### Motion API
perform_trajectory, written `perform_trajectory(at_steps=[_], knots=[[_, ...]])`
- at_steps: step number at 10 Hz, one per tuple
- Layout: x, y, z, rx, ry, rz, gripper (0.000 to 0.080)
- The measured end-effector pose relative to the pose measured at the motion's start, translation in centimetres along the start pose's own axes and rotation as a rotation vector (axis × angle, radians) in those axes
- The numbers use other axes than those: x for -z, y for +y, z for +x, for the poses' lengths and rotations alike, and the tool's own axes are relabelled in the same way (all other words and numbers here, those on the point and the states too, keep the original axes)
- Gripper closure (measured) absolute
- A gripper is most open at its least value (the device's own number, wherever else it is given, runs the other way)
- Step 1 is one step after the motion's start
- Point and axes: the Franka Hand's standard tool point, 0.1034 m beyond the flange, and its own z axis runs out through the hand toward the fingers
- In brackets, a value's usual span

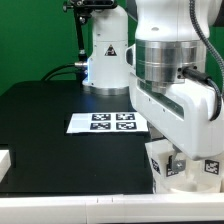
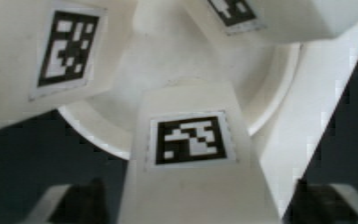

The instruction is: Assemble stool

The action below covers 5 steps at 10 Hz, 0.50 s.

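White plastic fills the wrist view: a tagged stool leg (image 2: 194,140) runs between the tool's (image 2: 194,205) dark fingertips (image 2: 78,200), now opening, over the round seat disc (image 2: 114,120). From outside, a finger shows beside the tagged white part; only the marker board (image 1: 108,123) lies plain on the black surface (image 1: 50,140).

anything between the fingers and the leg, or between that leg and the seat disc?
Nothing visible. In the wrist view the fingers flank the tagged leg, which already meets the seat disc. Contact itself can't be confirmed. The exterior view is partly blocked by the arm.
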Motion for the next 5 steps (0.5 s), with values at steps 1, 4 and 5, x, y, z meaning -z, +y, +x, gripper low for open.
perform_trajectory(at_steps=[1, 4, 5], knots=[[1.0, -0.1, 0.0, 0.02, -0.004, 0.021, 0.0191], [3.0, 0.4, 0.4, 0.045, -0.02, 0.043, 0.0152], [2.9, 0.4, 0.4, 0.048, -0.019, 0.042, 0.0152]])
